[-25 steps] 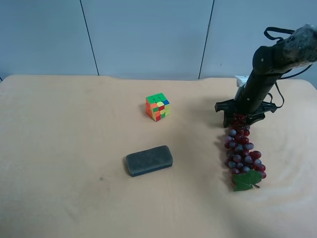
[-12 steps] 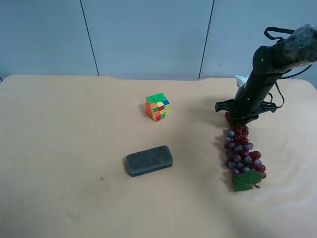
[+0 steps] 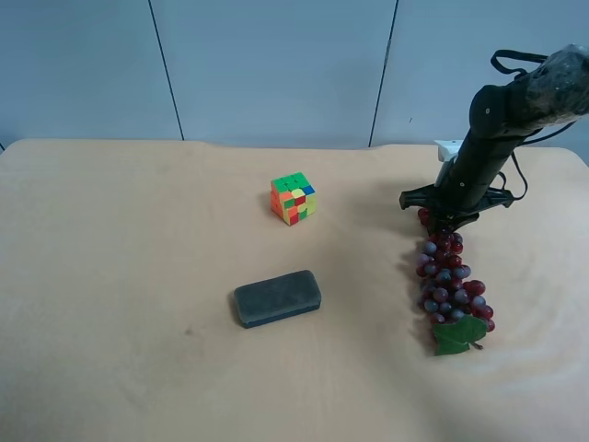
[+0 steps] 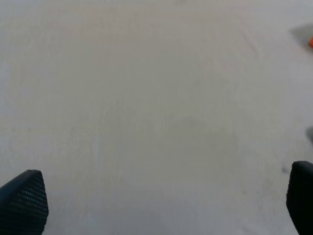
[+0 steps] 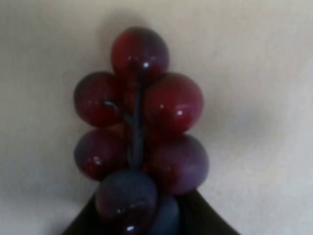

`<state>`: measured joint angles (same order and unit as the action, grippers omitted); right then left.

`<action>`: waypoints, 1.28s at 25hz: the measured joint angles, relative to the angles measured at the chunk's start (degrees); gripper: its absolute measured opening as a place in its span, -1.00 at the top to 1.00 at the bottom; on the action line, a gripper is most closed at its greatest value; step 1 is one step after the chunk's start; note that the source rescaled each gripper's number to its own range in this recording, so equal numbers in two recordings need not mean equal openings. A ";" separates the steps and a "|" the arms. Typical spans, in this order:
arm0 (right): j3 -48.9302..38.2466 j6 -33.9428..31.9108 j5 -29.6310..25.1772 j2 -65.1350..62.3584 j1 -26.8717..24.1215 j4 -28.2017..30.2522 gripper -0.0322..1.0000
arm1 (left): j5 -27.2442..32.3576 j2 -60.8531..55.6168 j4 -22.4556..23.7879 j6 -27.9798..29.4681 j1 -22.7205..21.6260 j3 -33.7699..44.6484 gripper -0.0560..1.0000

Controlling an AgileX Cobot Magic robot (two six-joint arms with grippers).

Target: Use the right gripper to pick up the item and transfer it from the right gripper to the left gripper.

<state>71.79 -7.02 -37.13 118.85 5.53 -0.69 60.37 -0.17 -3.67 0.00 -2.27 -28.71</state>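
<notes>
1. Comparing with a second ago, the right gripper has closed on the far end of the item.
2. Judgement: the pick-up has begun, with lifting not yet started and the handover not yet due.
3. Right claw: it appears clamped on the far end of the bunch. The right wrist view shows grapes packed close against the dark finger bases, though the tips themselves are hidden.
4. Left gripper: fingers stand wide apart over bare table, holding nothing.
5. Location: the item lies along the table at the exterior high view's right, well apart from the puzzle cube and the dark case.
6. Appearance: a long bunch of glossy dark red and purplish grapes on a dark stem, with the green leaf resting on the table at the near end.
</notes>
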 joint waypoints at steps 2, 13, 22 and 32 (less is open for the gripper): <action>0.00 0.76 -0.07 -0.52 0.00 0.00 0.84 | 0.00 0.00 0.00 0.00 0.00 0.00 -1.00; 0.00 5.35 -0.29 -4.52 0.00 -1.10 0.86 | 0.00 0.00 0.00 0.00 0.00 0.00 -1.00; 0.00 16.37 -2.01 -7.45 0.00 -12.19 0.86 | 0.00 0.00 0.00 0.00 0.00 0.00 -1.00; 0.00 36.82 -12.37 -7.54 0.00 -37.89 0.86 | 0.00 0.00 0.00 0.00 0.00 0.00 -1.00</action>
<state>71.79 29.80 -49.50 111.31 5.53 -38.58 60.37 -0.17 -3.67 0.00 -2.27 -28.71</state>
